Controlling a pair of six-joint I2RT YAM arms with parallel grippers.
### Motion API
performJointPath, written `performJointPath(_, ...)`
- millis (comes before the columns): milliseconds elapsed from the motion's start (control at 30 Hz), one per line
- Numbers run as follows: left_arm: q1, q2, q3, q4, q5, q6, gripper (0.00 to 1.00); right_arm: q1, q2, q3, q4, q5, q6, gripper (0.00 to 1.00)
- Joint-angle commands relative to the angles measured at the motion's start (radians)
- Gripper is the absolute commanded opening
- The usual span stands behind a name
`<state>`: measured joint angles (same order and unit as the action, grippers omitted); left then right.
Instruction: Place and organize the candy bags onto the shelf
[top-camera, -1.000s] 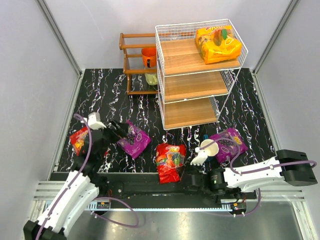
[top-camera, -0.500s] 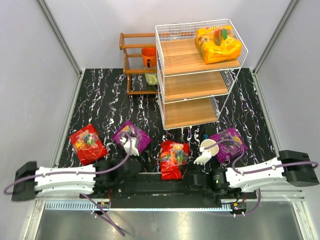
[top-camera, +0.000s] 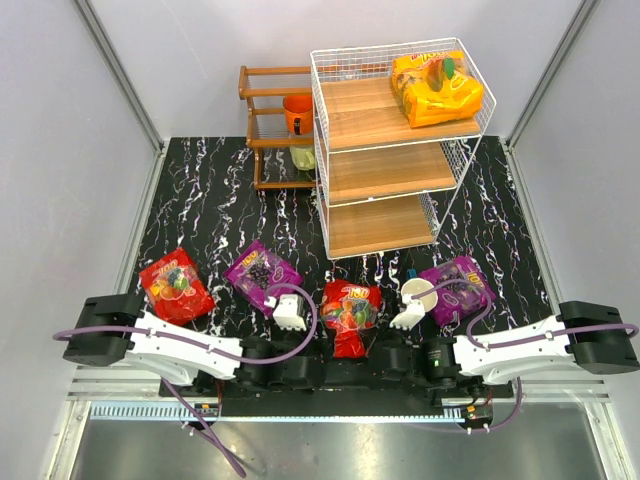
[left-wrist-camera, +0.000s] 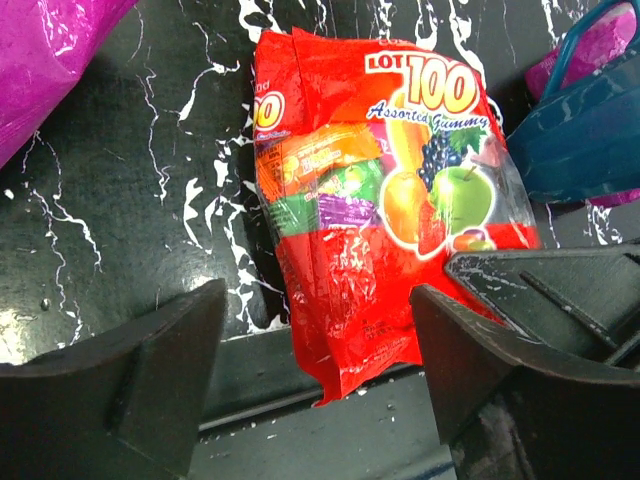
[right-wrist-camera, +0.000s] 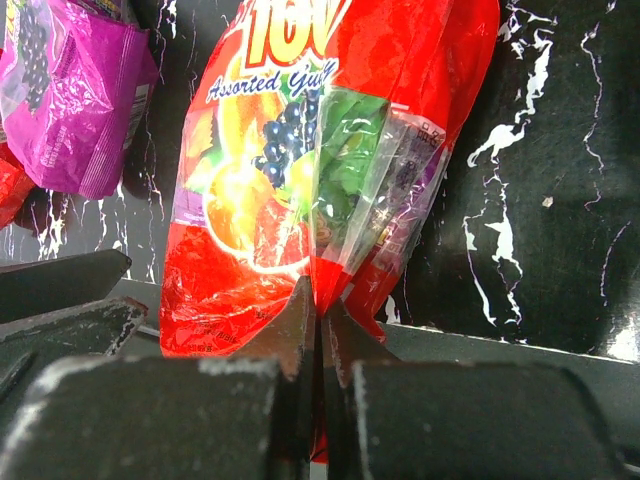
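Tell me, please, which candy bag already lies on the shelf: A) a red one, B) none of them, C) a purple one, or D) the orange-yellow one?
D: the orange-yellow bag lies on the top board of the shelf, towards its right end.

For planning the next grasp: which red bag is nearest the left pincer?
The middle red bag, beside the left pincer; the other red bag lies far left.
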<state>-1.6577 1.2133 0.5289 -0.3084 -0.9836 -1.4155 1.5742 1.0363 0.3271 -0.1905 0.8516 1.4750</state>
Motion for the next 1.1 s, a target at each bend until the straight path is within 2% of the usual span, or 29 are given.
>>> performJointPath(0,-0.01,0.022,-0.003,0.072,-0.066,-0.068,0.75,-0.009,-0.004,-0.01,0.051,0.05,0.025,0.0)
performJointPath(100,-0.028,0.023,-0.018,0.088,-0.056,-0.091,0.69,-0.008,-0.01,-0.014,0.048,0.052,0.024,0.0)
performJointPath(433,-0.068,0.068,-0.009,0.158,-0.032,-0.069,0.67,-0.009,-0.012,-0.022,0.049,0.049,0.03,0.0)
performJointPath(567,-0.071,0.084,0.0,0.163,-0.029,-0.06,0.54,-0.011,-0.028,-0.034,0.049,0.04,0.053,0.0)
performJointPath(633,-0.071,0.084,0.005,0.163,-0.033,-0.043,0.43,-0.011,-0.039,-0.043,0.049,0.032,0.057,0.0)
performJointPath(700,-0.071,0.084,0.0,0.161,-0.04,-0.043,0.39,-0.011,-0.044,-0.049,0.049,0.029,0.064,0.0)
performJointPath(900,-0.073,0.117,-0.01,0.212,-0.033,-0.04,0.4,-0.011,-0.044,-0.051,0.049,0.018,0.059,0.0)
performJointPath(1000,-0.071,0.144,-0.01,0.241,-0.026,-0.039,0.47,-0.011,-0.042,-0.053,0.046,0.018,0.057,0.0)
performJointPath(1067,-0.071,0.161,-0.01,0.259,-0.024,-0.028,0.44,-0.011,-0.044,-0.053,0.048,0.017,0.061,0.0)
